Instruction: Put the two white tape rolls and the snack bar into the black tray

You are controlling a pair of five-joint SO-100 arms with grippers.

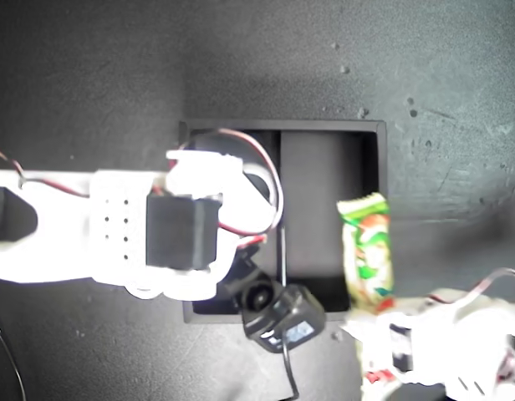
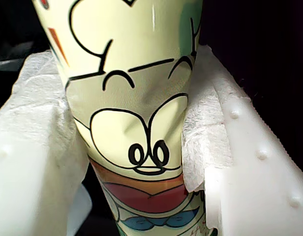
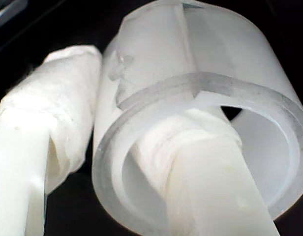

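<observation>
No brand name or legible writing is seen on the snack bar (image 2: pixel 136 98); only cartoon print in black outline, with red and blue patches on pale yellow-green, is shown on the wrapper. The bar is clamped between the tissue-padded fingers (image 2: pixel 38 147) of my first gripper (image 1: pixel 376 327), the jaws closed to the wrapper's width, and it extends away from the jaws over the edge of the black tray (image 1: pixel 373 134). One white tape roll (image 3: pixel 200 123) is held by my second gripper (image 3: pixel 141 162), one padded finger (image 3: pixel 210 177) passed through its open centre and the other finger lying outside its wall; this gripper is recorded above the tray. The other tape roll is not made out. The surface (image 1: pixel 90 83) is dark, matte and speckled. Both arms are white with red wiring, reaching from opposite sides of the exterior view.
</observation>
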